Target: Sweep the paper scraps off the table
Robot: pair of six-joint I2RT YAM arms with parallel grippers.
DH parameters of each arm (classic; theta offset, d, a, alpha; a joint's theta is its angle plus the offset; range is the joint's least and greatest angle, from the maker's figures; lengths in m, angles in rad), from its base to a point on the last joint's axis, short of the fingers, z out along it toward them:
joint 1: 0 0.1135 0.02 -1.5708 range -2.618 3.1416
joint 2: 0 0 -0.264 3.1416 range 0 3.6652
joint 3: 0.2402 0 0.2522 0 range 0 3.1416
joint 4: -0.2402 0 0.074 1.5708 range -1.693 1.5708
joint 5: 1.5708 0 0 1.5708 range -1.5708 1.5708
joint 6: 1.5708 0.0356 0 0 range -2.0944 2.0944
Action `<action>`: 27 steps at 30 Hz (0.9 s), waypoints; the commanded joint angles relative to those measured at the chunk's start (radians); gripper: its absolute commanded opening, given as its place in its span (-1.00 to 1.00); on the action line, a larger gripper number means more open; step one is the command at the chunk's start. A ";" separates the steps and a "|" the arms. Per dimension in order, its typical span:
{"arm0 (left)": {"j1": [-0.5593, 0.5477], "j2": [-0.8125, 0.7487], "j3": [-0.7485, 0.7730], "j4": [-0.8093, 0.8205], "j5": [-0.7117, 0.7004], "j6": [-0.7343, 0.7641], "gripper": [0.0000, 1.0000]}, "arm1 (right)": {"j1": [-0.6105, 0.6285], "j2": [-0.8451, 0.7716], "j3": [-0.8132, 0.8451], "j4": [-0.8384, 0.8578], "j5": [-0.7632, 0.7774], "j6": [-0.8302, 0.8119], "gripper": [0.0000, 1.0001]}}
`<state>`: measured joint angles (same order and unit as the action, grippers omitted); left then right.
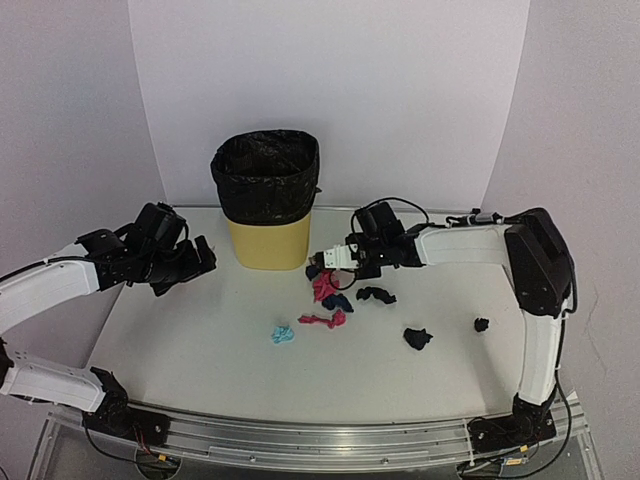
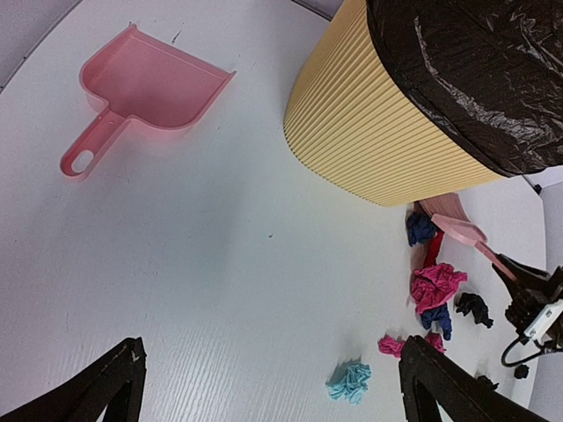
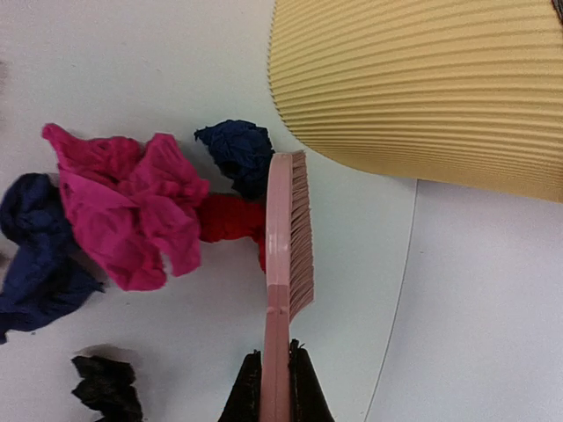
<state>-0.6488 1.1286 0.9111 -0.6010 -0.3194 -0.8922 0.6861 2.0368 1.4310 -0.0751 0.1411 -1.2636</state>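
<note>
At 9 o'clock on the white tabletop (image 1: 200, 360), the left gripper (image 1: 185, 262) hovers with its jaws spread wide, holding nothing. One pink dustpan (image 2: 154, 83) lies flat at 11 o'clock in the left wrist view, its scoop bare; it cannot be made out in the overhead view.

One ribbed yellow bin (image 1: 267, 240) stands near 12 o'clock. Its black liner (image 1: 265, 170) makes the inside too dark to read.

The paper scraps (image 1: 325, 287) lie at 5 o'clock from the bin. At least eight can be counted: one light blue, several pink and red, two navy, and three black trailing off towards 3 o'clock. Some overlap, so the count is unsure.

One pink brush (image 3: 286, 246) has its bristles facing the bin and its back against a red and a navy wad. The right gripper (image 3: 274, 387) is clamped on the brush handle, its fingers cut off by the frame edge.
</note>
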 commanded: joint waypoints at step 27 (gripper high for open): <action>0.001 -0.111 -0.048 0.054 0.005 0.043 0.99 | -0.008 -0.359 -0.115 -0.094 0.425 0.327 -1.00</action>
<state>-0.6489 1.0611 0.8543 -0.5644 -0.3071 -0.8789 0.7985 1.6850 1.2724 -0.1945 0.4592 -0.9929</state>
